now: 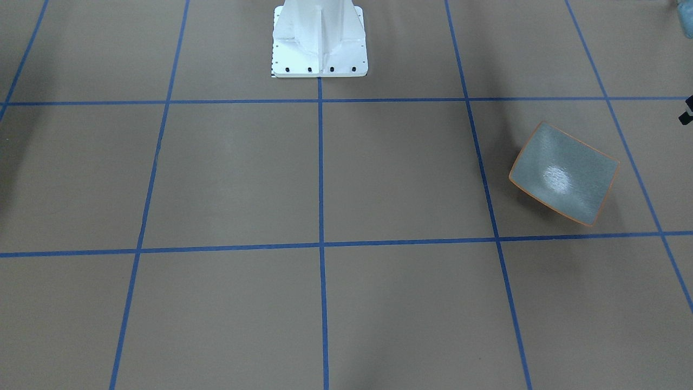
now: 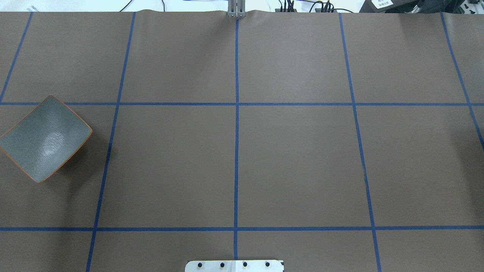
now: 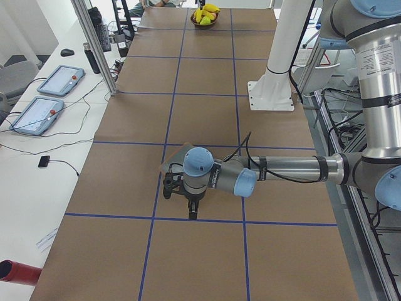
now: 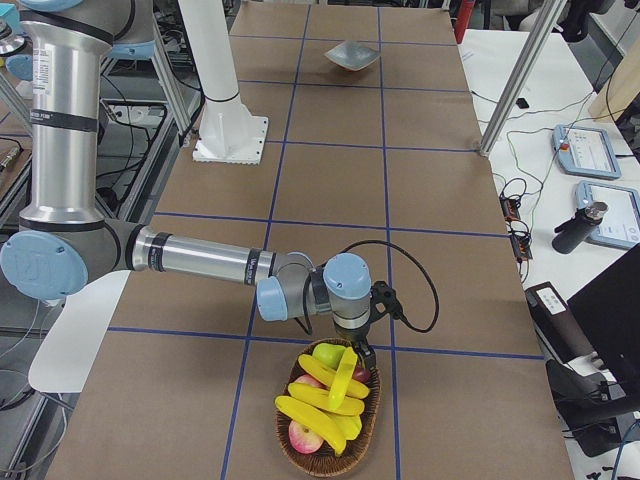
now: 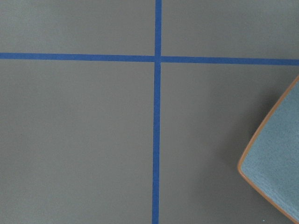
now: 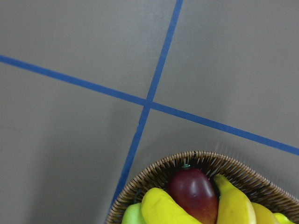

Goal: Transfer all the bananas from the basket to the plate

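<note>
basket (image 4: 373, 420): wicker, closest to me at the right end of the table (image 2: 295, 162), just beside a crossing of blue tape lines.
bananas (image 4: 312, 414): all in the basket, heaped over a red apple (image 6: 194, 191) and a green apple (image 4: 328, 353); one banana stands up in a curve right under the right gripper (image 4: 362, 350).
right fingers (image 4: 369, 360): pointing straight down at the basket's far rim, tips close by that upright banana; from where I stand I cannot tell whether they touch it, but they are spread wide open.
right arm (image 4: 200, 260): stretched low and level across the table from the robot's side.
left fingers (image 3: 192, 212): pointing down over a tape line at the other end of the table; spread or closed, I cannot tell.
left gripper (image 3: 182, 199): above the brown cover, just beside the plate (image 2: 45, 138).
left arm (image 3: 288, 168): reaching out level, passing over one edge of the plate.
plate: grey-green with an orange rim, set cornerwise on the robot's left, well apart from the basket, which is at the opposite end.
base (image 1: 319, 43): white pedestal at the middle of the robot's edge.
tablets (image 3: 59, 80): two on the side bench.
</note>
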Controlling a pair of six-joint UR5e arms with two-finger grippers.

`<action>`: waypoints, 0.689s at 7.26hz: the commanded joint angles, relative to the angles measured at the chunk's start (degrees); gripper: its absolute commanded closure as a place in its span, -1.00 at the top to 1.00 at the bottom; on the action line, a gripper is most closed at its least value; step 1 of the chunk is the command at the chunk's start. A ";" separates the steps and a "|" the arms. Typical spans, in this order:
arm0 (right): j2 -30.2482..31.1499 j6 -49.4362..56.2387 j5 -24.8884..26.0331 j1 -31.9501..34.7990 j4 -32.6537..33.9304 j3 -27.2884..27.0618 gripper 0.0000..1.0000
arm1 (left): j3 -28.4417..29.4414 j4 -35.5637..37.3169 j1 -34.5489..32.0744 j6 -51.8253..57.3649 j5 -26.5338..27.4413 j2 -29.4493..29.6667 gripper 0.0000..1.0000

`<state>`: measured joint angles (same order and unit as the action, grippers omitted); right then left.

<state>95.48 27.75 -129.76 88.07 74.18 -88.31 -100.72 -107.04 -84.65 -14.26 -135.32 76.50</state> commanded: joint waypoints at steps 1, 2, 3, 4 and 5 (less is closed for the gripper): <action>-3.71 17.69 0.47 1.13 11.91 -0.11 0.93 | 0.00 -0.36 0.01 0.02 -0.03 -0.12 1.00; -3.89 21.69 1.43 1.14 13.09 0.24 0.93 | 0.00 -0.36 0.01 0.02 -0.47 -0.21 1.00; -3.98 27.56 4.75 0.87 13.19 1.29 0.92 | 0.00 -0.36 0.01 0.02 -0.47 -0.21 1.00; -3.98 32.32 5.05 0.00 15.01 2.08 0.90 | 0.00 -0.45 0.01 0.02 -0.56 -0.21 1.00; -3.72 33.76 5.40 -0.44 16.60 2.27 0.88 | 0.00 -0.36 0.01 0.02 -0.73 -0.21 1.00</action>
<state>91.61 57.99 -125.16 88.26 88.89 -86.57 -100.72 -107.44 -84.64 -14.24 -135.88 76.30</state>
